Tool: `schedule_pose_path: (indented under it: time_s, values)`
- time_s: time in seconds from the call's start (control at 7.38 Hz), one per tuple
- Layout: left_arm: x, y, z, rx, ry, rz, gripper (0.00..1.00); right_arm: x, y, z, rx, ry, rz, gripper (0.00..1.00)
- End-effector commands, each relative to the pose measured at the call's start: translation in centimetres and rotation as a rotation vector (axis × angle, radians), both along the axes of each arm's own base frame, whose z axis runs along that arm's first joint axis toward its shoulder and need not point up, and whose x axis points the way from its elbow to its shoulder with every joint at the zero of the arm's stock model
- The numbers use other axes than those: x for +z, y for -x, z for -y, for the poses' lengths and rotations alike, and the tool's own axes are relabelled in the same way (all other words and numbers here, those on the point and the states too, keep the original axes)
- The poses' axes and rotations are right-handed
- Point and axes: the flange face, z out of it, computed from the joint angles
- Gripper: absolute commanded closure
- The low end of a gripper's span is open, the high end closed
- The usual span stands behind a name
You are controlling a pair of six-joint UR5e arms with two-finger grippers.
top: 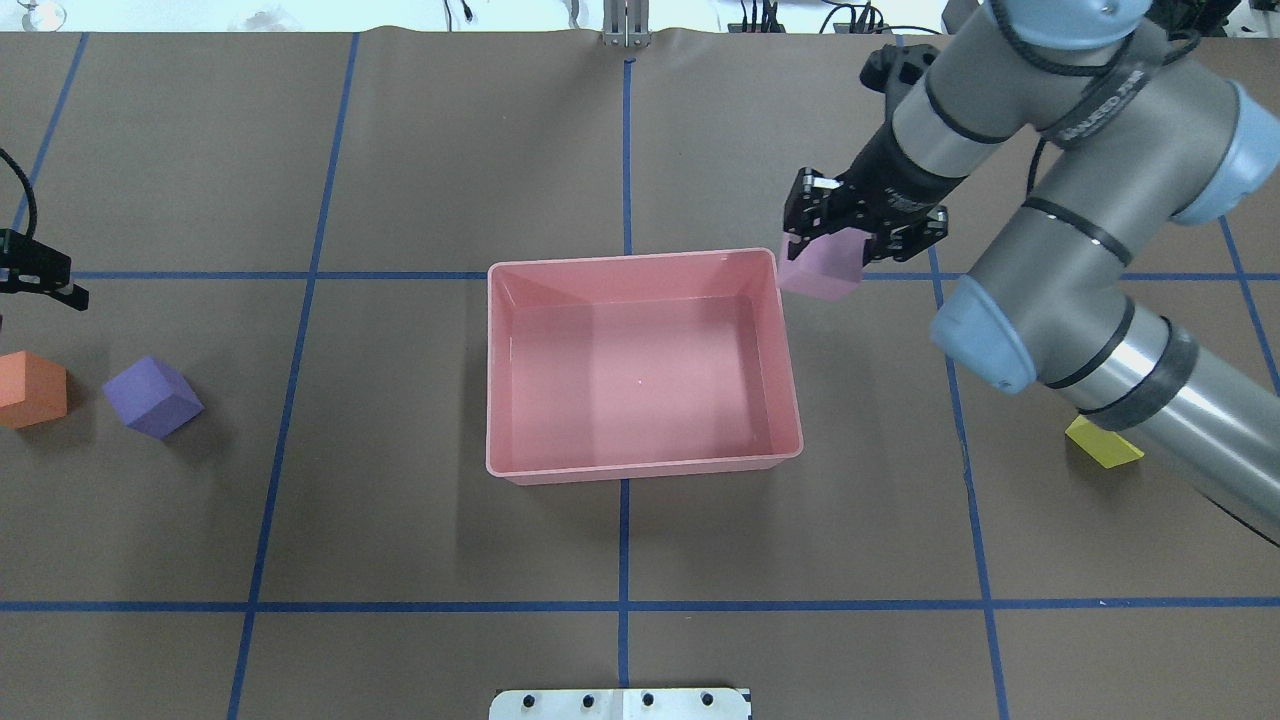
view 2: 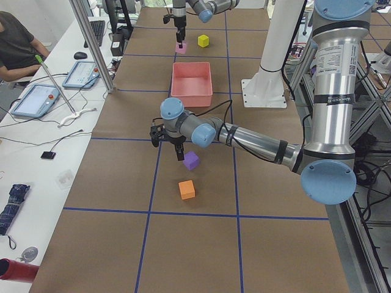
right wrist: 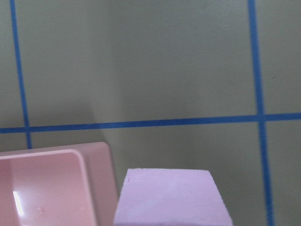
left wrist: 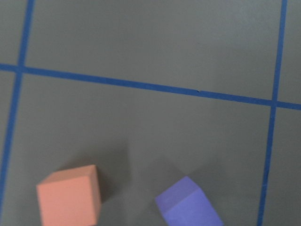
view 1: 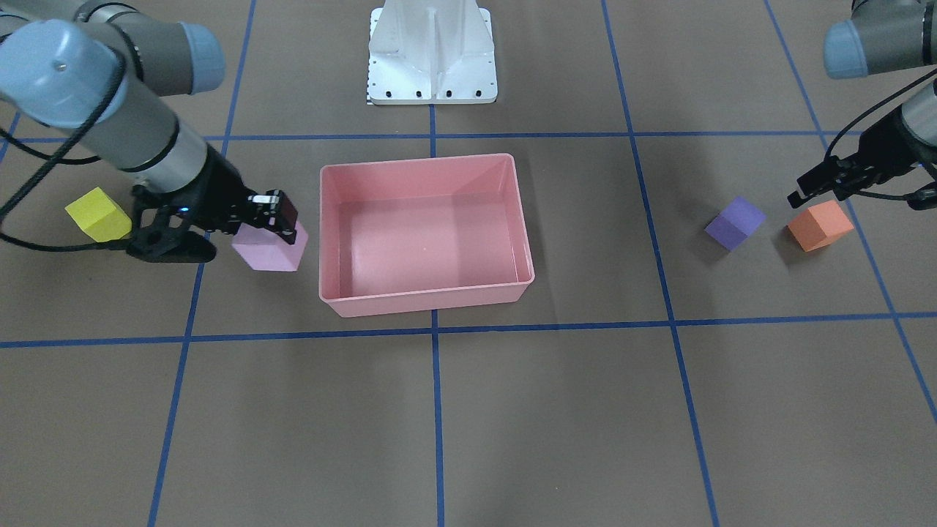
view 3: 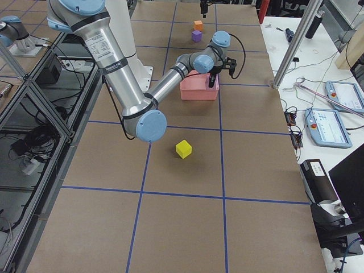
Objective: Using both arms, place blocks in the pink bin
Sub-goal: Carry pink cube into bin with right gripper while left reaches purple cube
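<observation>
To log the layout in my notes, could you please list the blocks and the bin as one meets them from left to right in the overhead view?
orange block → purple block → bin → pink block → yellow block

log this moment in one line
right pincer: shut on light pink block beside empty pink bin | left pincer: open near purple block, orange block | yellow block: on table
</observation>
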Motion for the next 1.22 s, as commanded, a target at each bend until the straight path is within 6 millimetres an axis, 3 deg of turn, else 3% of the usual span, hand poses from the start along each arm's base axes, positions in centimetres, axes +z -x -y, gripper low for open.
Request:
schedule_pose_path:
  time_s: [0.0,0.14,0.27,0.41,0.54,0.68,0.81,0.95,1.08]
  values:
    - [-1.0,-3.3,-0.1,-0.037,0.041,0.026,0.01,-3.0,6.2,-3.8,0.034,0.01,0.001,1.0]
    - [-1.4,-4.7,-0.5,-0.021,0.046,0.026,0.0,-3.1,8.7,-5.7,0.034,0.015,0.015,1.0]
    - [-0.4,-4.7,-0.9,-0.031,0.082,0.036,0.0,-2.6,10.5,-6.8,0.042,-0.002,-0.006,1.0]
    - [0.4,-6.1,-1.5,-0.004,0.096,0.048,0.0,-2.3,11.4,-7.3,0.037,-0.003,-0.016,0.87]
    - [1.5,-6.8,-1.6,0.007,0.117,0.06,0.0,-1.8,12.1,-7.6,0.027,0.002,-0.026,0.42]
    - [3.2,-7.1,-1.3,0.01,0.144,0.076,0.0,-1.5,12.4,-7.6,0.024,0.004,-0.033,0.33]
    - [3.7,-8.2,-1.3,0.022,0.16,0.083,0.0,-1.5,12.8,-7.9,0.022,-0.008,-0.025,0.02]
    - [3.9,-9.9,-1.3,0.011,0.205,0.092,0.0,-1.5,13.1,-8.0,0.03,-0.017,-0.018,0.01]
    - [3.4,-10.3,-1.1,-0.018,0.237,0.088,0.0,-1.6,13.1,-8.0,0.031,-0.02,-0.016,0.01]
